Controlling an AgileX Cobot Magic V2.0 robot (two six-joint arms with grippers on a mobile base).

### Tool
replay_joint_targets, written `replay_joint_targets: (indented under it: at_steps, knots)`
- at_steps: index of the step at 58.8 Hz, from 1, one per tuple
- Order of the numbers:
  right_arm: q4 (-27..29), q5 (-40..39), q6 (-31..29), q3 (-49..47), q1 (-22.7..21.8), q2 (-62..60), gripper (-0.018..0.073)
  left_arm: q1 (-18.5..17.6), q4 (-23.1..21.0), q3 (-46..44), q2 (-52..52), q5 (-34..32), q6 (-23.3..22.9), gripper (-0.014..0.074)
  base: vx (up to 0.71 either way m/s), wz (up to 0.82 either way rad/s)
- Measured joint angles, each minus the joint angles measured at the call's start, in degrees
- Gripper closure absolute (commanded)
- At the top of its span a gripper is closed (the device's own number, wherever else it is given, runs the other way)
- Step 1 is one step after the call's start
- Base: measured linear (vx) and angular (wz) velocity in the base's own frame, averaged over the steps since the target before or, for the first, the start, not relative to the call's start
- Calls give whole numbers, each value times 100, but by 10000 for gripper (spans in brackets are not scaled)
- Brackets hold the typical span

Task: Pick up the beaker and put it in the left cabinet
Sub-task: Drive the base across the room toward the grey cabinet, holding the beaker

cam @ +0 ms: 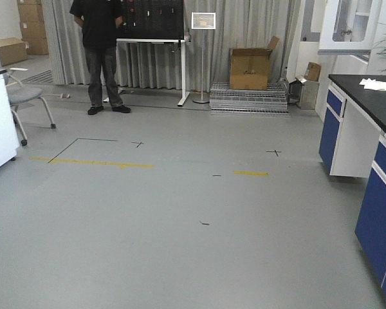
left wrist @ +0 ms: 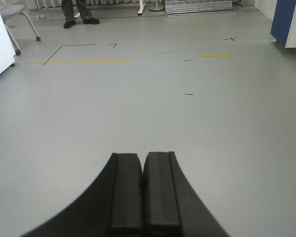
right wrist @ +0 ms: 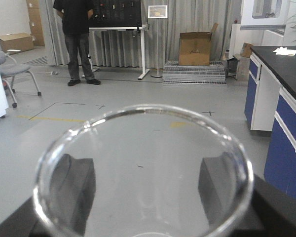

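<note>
While the right gripper (right wrist: 145, 187) clamped the beaker (right wrist: 138, 109) and the left gripper (left wrist: 143, 192) was closed on nothing, the smooth glass could slip out if driving was jerky.

Reading as a lab: blue-fronted bench units (cam: 373, 193) with a black tabletop (cam: 373, 100) are running down the right side, a white glass-door wall cabinet (cam: 347, 26) is hanging above them, and a clear glass beaker (right wrist: 143, 173) is filling the right wrist view. Grey seamless floor (cam: 180, 251) is carrying yellow tape lines (cam: 90, 161) and black cross marks (cam: 274, 152). Cardboard boxes (cam: 249, 67), stacked wire racks (cam: 248, 98), grey curtains (cam: 244, 26) and a rolling chair (cam: 22, 96) are sitting around the edges, with a person (cam: 101, 45) standing by a white desk (cam: 151, 41) at the back.
</note>
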Motion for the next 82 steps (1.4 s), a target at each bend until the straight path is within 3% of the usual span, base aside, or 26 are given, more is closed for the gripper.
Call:
replay_joint_targets:
  at_steps: [82]
  knots:
    - [0, 0, 0, 0, 0, 0, 564, 0, 0, 0, 0, 0, 0, 593, 55, -1]
